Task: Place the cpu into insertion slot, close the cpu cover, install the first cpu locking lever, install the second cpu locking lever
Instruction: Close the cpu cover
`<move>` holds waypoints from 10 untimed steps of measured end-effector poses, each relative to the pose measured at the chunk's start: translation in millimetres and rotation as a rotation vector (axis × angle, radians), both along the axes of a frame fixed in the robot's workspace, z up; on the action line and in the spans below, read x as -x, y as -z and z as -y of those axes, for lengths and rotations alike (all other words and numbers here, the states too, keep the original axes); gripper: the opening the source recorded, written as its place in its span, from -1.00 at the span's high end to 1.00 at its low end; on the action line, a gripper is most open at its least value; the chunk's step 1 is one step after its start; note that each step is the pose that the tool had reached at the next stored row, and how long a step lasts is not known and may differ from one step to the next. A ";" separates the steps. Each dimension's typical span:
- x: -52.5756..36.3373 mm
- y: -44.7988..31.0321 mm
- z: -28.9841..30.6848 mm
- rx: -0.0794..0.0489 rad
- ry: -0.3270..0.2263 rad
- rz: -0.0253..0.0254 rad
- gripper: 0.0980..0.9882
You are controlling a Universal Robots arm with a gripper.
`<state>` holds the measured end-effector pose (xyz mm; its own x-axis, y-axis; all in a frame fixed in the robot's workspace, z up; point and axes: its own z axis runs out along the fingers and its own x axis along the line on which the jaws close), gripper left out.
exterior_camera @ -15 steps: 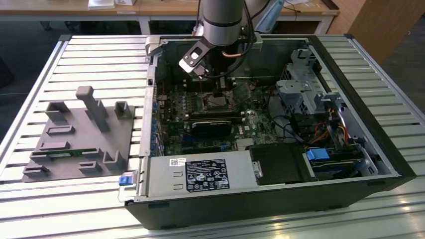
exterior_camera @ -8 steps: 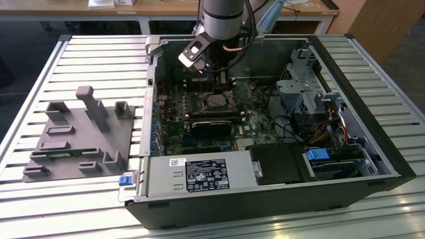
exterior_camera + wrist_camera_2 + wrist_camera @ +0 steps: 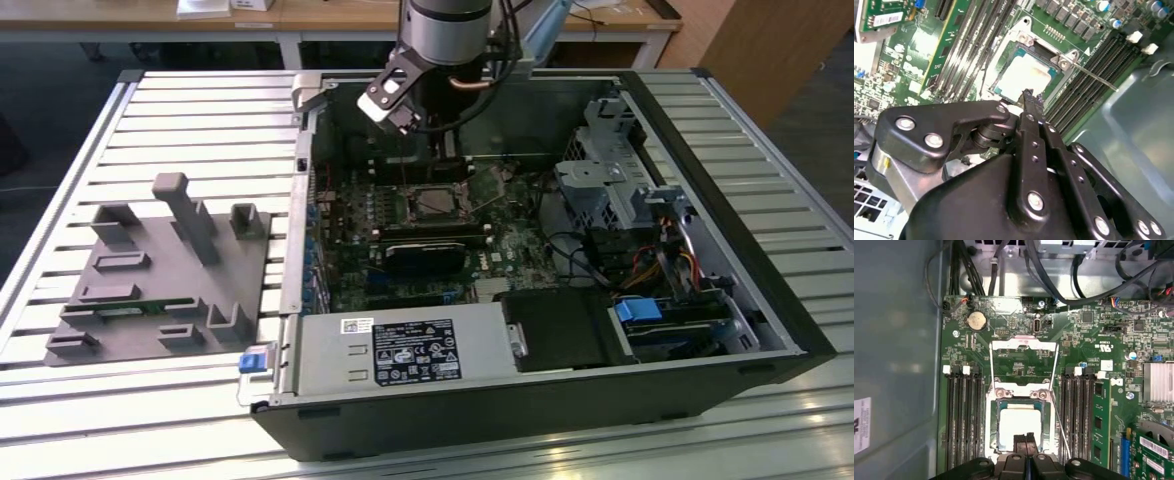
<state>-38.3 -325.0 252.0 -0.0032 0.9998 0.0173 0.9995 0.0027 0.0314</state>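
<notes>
The cpu (image 3: 1018, 426), a pale silver square, lies flat in the insertion slot (image 3: 996, 450) on the green board; both wrist views show it, and its face is bright (image 3: 1026, 75) in the second wrist view. The cpu cover (image 3: 1024, 344) is swung open and rests on the board beyond the slot. A thin wire locking lever (image 3: 1096, 79) sticks out sideways, unlatched. My gripper (image 3: 1025, 440) is shut with nothing between its fingers, its tips (image 3: 1028, 96) hovering over the chip's near edge. In the exterior view the gripper (image 3: 441, 165) hangs inside the case above the slot (image 3: 435, 203).
Memory slots (image 3: 961, 420) flank the socket on both sides. Black cables (image 3: 1054, 280) run along the case wall. A black module (image 3: 427, 255), the labelled power supply box (image 3: 400, 350) and a drive cage (image 3: 614, 180) crowd the case. A grey fixture (image 3: 160, 270) sits outside, at the exterior view's left.
</notes>
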 end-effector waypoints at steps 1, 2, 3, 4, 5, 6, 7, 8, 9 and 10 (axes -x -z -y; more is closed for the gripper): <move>0.0 0.0 1.5 0.000 0.000 0.0000 0.96; 0.1 0.0 3.3 0.000 0.000 0.0000 0.96; 0.1 0.0 5.4 0.000 0.000 0.0001 0.96; 0.0 0.0 7.1 0.000 0.000 0.0000 0.96; -0.5 0.0 8.2 0.000 0.000 -0.0003 0.96; -2.3 0.1 8.5 0.000 0.000 -0.0008 0.96; -5.6 0.2 8.5 0.000 0.000 -0.0013 0.96; -10.4 0.1 8.6 0.000 0.000 -0.0021 0.96; -14.9 0.1 8.6 0.000 0.000 -0.0025 0.96; -19.3 0.1 8.6 0.000 0.000 -0.0029 0.96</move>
